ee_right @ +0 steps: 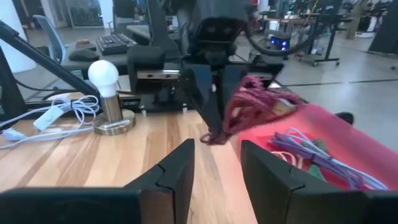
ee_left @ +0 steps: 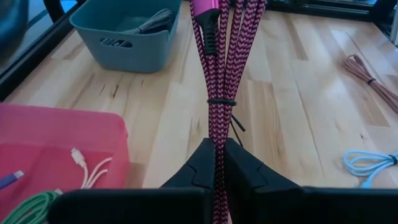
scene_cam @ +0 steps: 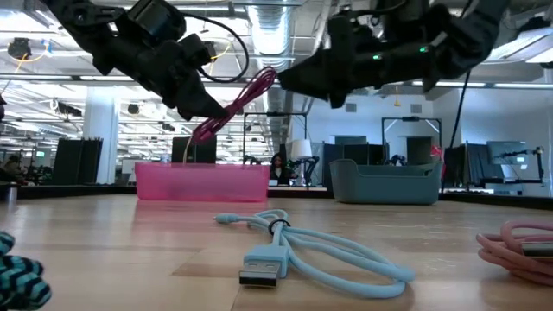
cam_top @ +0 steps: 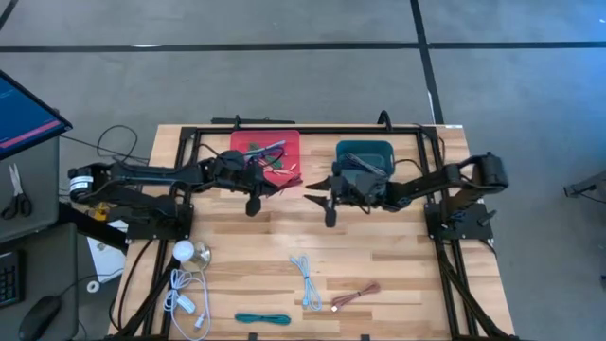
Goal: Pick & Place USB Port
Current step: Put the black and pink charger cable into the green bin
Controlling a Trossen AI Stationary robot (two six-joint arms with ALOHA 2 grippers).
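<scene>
gripping braided magenta cable (ee_left: 219, 93), left fingers (ee_left: 202, 168)

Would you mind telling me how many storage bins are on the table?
2: a pink bin at the back beside the left arm, and a teal bin to its right, behind the right arm.

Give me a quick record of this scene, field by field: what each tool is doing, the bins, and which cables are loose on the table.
left tool: shut on magenta braided cable, beside the pink bin
right tool: open, empty, in front of teal bin
pink bin contents: several cables
teal bin contents: grey cable
loose on table: light blue cable, teal cable, salmon-pink cable, white cable
other: bulb lamp
</scene>
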